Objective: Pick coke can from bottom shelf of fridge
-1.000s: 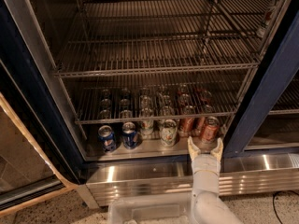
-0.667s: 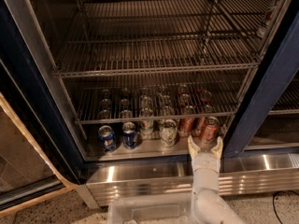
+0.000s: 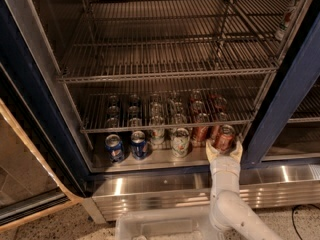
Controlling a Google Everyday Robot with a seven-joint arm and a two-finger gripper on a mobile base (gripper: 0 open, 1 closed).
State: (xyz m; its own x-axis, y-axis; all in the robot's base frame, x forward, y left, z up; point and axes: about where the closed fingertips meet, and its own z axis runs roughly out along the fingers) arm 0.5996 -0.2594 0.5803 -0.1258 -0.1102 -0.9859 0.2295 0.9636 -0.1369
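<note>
The fridge (image 3: 45, 119) stands open, with its dark blue frame around steel wire racks. On the bottom shelf (image 3: 155, 159), a pale metal floor, rows of cans stand. The coke can (image 3: 224, 137), red with a silver rim, stands upright at the front right. My gripper (image 3: 224, 152) reaches in from below on a white arm. Its fingers (image 3: 212, 151) are open at both sides of the can's lower part. A second red can (image 3: 200, 133) stands just to the left of it.
Two blue cans (image 3: 114, 148) (image 3: 138, 144) and a white-and-green can (image 3: 180, 141) stand to the left. A wire rack (image 3: 165, 121) hangs low over the cans. The blue door post (image 3: 280, 109) is close on the right. A shiny steel base panel (image 3: 165, 186) lies below.
</note>
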